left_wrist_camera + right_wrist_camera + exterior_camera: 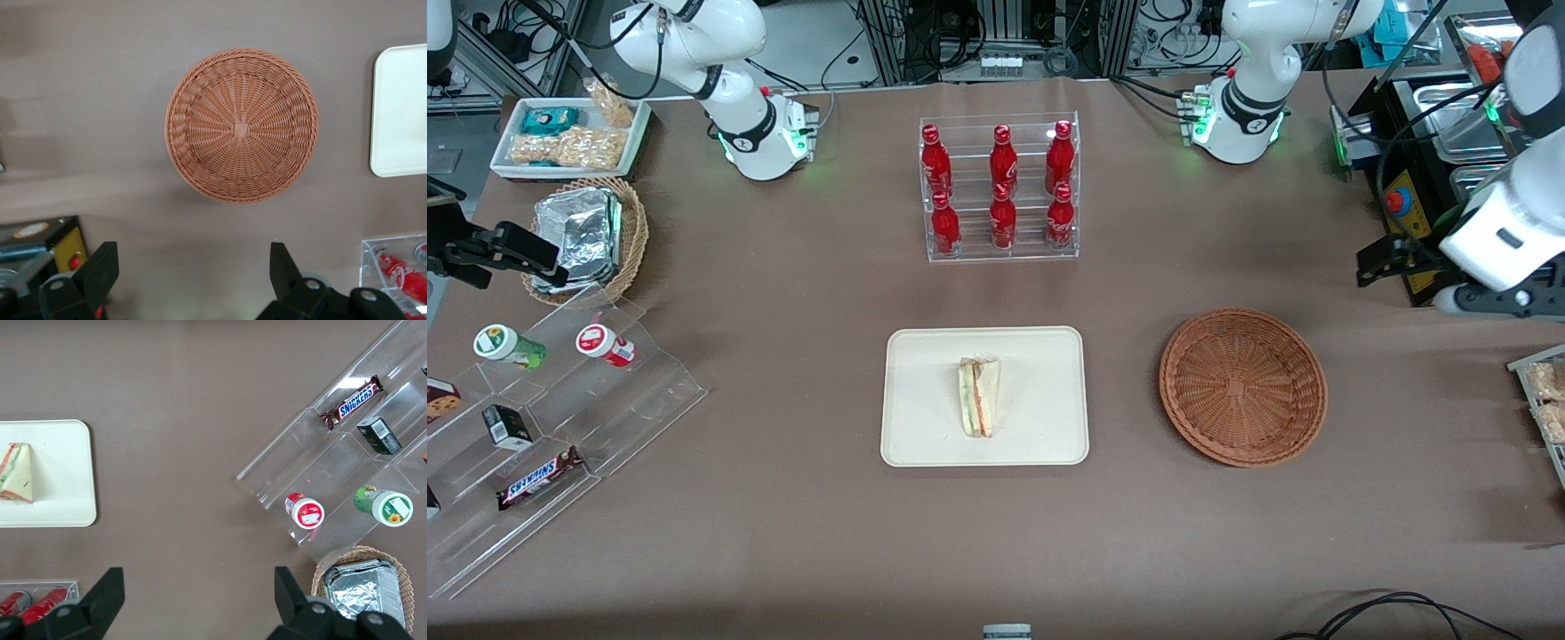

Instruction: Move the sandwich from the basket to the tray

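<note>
The sandwich (pixel 980 396), a wrapped wedge with orange-red and green filling, lies on the cream-beige tray (pixel 925 356) near the tray's middle. It also shows in the right wrist view (pixel 17 473) on the tray (pixel 67 473). The reddish-brown wicker basket (pixel 1243 387) sits beside the tray, toward the working arm's end, and is empty. The left wrist view looks down on the basket (pixel 241 125) and a corner of the tray (pixel 400 113). My left gripper (pixel 1392 260) hangs high above the table, farther from the front camera than the basket. It is open and empty (pixel 193 248).
A clear rack of red bottles (pixel 1000 187) stands farther back than the tray. A stepped acrylic shelf with snacks (pixel 560 400), a tan basket with foil packets (pixel 591 236) and a white snack tray (pixel 569 133) lie toward the parked arm's end. A black box with a red button (pixel 1400 200) is near my gripper.
</note>
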Motion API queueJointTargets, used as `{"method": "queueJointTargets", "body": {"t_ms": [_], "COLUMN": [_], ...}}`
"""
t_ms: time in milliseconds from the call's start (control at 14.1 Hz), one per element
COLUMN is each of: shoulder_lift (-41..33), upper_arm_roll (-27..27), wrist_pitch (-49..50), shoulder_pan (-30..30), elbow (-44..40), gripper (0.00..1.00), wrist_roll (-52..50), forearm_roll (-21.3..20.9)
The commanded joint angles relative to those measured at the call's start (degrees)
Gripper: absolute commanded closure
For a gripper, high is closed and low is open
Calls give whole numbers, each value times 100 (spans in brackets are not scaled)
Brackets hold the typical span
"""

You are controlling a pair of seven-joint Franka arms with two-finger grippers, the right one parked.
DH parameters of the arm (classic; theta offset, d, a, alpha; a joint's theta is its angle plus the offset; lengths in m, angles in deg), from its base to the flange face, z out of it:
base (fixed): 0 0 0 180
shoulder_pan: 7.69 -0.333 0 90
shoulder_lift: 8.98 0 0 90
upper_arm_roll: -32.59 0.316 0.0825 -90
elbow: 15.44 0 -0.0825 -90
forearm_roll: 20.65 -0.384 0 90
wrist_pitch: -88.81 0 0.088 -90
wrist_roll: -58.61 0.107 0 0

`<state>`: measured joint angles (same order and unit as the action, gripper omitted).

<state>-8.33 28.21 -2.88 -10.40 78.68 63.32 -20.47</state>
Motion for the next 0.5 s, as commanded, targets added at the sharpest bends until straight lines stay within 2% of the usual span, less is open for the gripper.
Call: {"method": "queueJointTargets", "body": {"t_ms": [0,213,425], "shoulder_lift": [-241,-284,-417], "upper_arm_roll": [24,620,675], "wrist_pitch": [20,81,345], "shoulder_pan": [-133,235,333], "elbow": [36,-26,62], "gripper": [0,0,0], "wrist_roll": [275,249,170], "forearm_roll": [-36,-10,34]}}
